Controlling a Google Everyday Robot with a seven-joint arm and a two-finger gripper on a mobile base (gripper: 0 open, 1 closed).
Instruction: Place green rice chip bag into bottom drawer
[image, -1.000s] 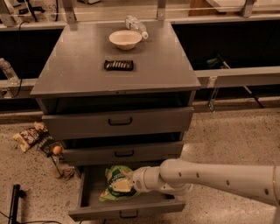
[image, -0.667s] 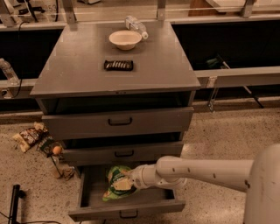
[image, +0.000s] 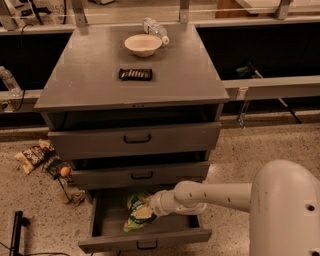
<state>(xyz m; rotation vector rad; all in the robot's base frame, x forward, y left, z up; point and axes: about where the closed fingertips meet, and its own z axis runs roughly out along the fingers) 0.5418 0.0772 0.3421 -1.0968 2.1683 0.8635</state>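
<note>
The green rice chip bag (image: 134, 214) is crinkled, bright green with tan corners, and sits inside the open bottom drawer (image: 107, 222), near its middle. My gripper (image: 146, 208) reaches into the drawer from the right on a white arm and is right at the bag's right side, touching it. The bag rests low in the drawer, against the grey floor. The drawer is pulled out, with its small dark handle (image: 147, 245) at the front.
Two shallower drawers (image: 135, 138) above are slightly open. On the cabinet top are a white bowl (image: 143, 44), a dark bar (image: 135, 74) and a clear bottle (image: 155, 27). Snack packets (image: 32, 156) and litter lie on the floor at left. My white arm base (image: 285, 210) fills the lower right.
My arm has reached lower into the drawer, and the bag has turned more upright. The arm's base now fills more of the lower right.
</note>
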